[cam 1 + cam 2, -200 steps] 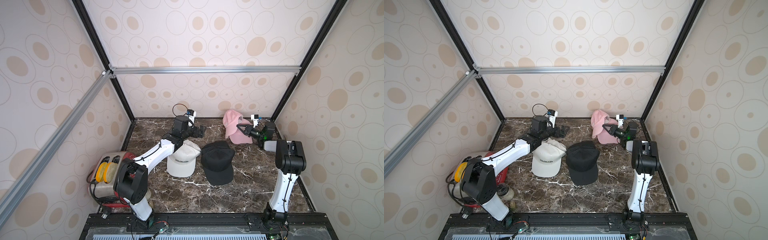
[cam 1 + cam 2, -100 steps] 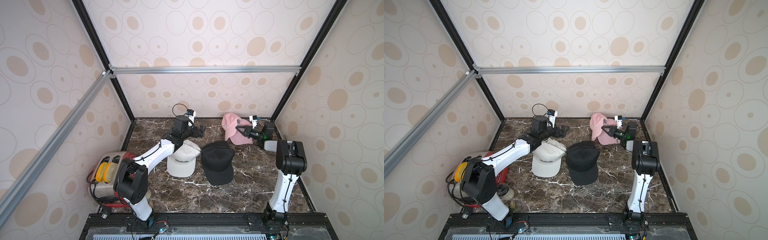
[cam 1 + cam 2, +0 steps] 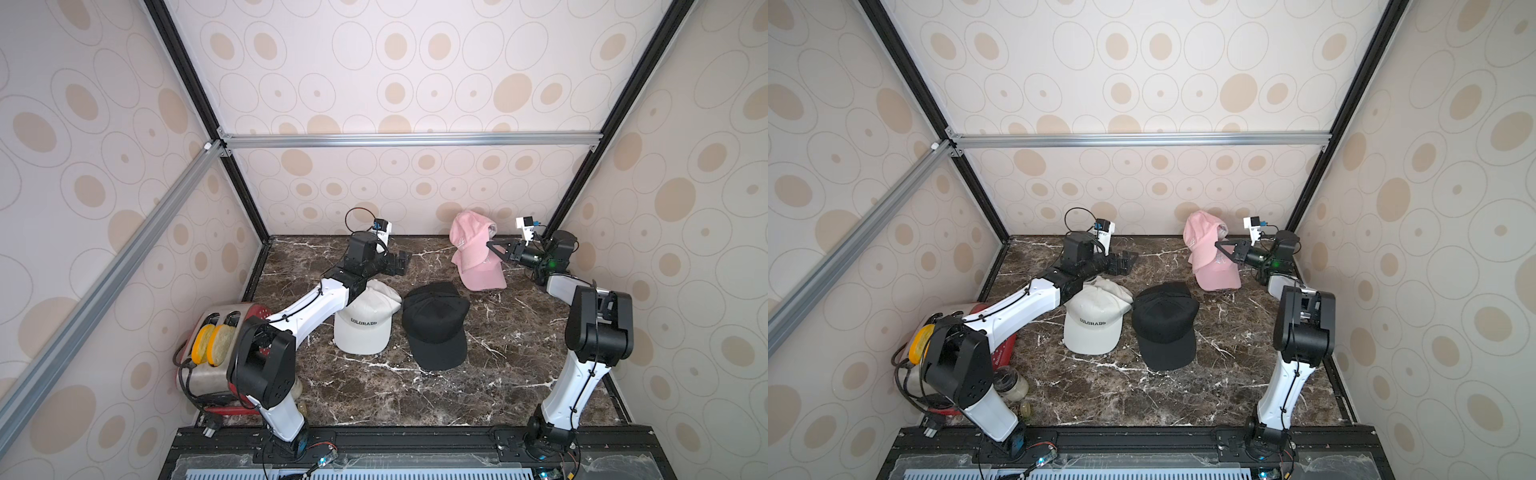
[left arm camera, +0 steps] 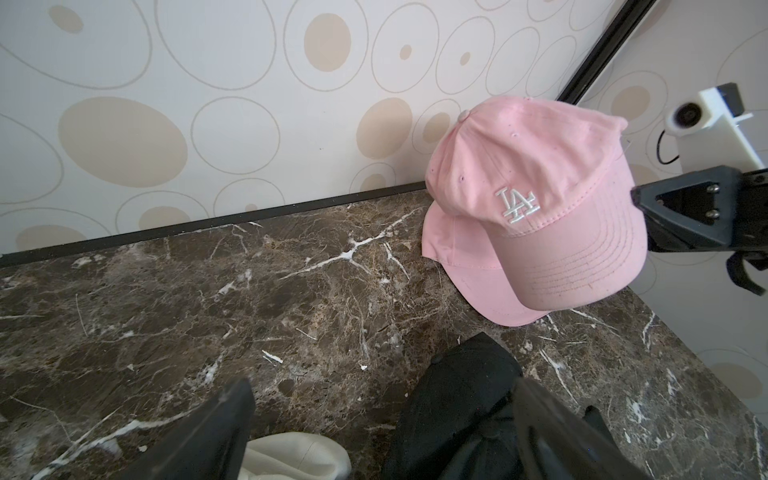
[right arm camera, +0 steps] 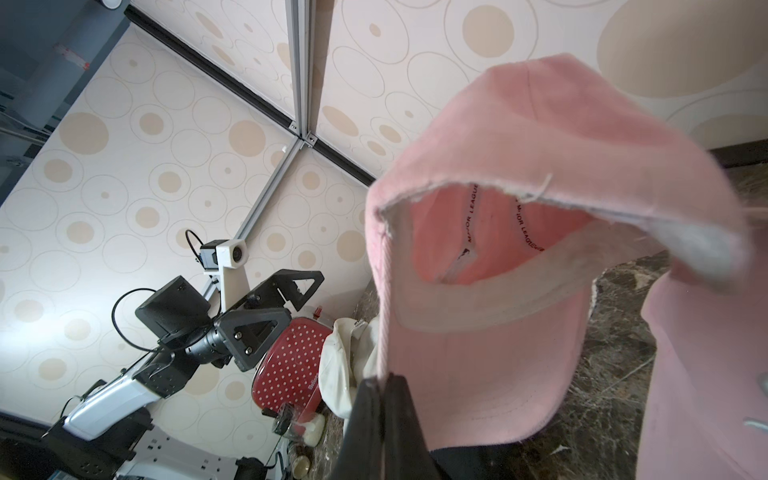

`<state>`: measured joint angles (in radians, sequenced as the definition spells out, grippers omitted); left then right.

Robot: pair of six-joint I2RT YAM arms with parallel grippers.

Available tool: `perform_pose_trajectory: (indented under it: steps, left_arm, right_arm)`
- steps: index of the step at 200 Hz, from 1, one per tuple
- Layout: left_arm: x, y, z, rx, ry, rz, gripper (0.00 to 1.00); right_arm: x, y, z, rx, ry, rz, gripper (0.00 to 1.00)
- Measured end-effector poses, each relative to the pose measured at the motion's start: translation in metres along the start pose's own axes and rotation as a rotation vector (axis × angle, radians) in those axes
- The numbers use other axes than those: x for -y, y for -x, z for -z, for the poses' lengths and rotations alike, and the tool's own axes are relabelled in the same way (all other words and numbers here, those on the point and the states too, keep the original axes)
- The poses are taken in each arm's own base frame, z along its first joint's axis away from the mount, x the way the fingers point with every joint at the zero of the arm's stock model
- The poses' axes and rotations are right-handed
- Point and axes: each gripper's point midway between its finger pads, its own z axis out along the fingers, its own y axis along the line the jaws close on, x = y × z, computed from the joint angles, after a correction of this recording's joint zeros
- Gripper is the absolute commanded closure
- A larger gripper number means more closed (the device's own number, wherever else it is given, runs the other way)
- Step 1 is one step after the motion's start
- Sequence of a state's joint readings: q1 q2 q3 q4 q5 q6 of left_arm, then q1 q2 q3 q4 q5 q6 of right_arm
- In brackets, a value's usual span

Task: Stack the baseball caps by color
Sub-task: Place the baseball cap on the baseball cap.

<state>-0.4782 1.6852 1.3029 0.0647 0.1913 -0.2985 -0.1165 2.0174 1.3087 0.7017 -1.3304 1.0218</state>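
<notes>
Right jaws, top views: pinched shut on the upper pink cap, which I see hanging over the lower pink cap at the counter's far right corner.
Left jaws, top views: wide open, empty, beyond the white cap; black cap just beside it.
Left wrist: upper pink cap shows its white logo.
Right wrist: jaws grip that cap's edge.

Both top views: high over the front edge, looking down and back across the marble tabletop. Left wrist: low, facing beyond the left gripper toward the upper pink cap. Right wrist: tight on that shared cap just ahead of the right gripper, apparently tilted upward.
</notes>
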Motion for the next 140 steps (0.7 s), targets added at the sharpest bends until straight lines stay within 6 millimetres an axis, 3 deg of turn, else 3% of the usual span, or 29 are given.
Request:
perform_pose_trajectory:
  steps: [46, 97, 140]
  left_arm:
    - [0.0, 0.0, 0.0, 0.0, 0.0, 0.0, 0.01]
    - [0.0, -0.001, 0.0, -0.002, 0.0, -0.002, 0.01]
    - [-0.002, -0.005, -0.002, -0.015, 0.006, -0.005, 0.01]
  right_arm:
    - [0.059, -0.023, 0.011, -0.019, 0.008, -0.148, 1.0]
    - [0.086, -0.035, 0.043, -0.005, -0.005, -0.198, 1.0]
    - [0.117, -0.048, 0.059, 0.021, -0.055, -0.266, 0.65]
